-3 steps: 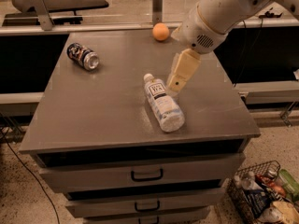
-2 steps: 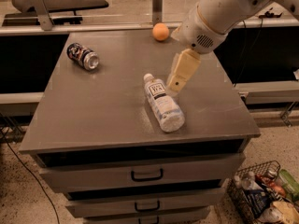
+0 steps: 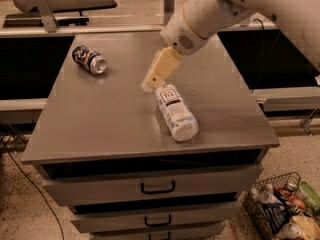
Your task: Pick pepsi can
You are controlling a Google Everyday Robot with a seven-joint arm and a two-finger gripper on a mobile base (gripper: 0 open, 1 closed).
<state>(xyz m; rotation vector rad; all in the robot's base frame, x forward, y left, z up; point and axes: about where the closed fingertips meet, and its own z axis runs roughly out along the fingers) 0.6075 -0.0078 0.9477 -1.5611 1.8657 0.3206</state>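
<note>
The pepsi can (image 3: 90, 60) lies on its side at the back left of the grey table top (image 3: 110, 119), silver end facing front right. My gripper (image 3: 152, 81) hangs from the white arm (image 3: 210, 14) over the middle of the table. It is to the right of the can, well apart from it. Its tip is just above the cap end of a clear plastic bottle (image 3: 175, 113) that lies on its side.
The table is a cabinet with drawers (image 3: 157, 186) below its front edge. A wire basket (image 3: 285, 209) of items stands on the floor at the lower right. Dark counters run behind and on both sides.
The arm has swung left, bringing the gripper from right of the bottle's cap to above it, closer to the can. The orange at the back is now hidden behind the arm.
</note>
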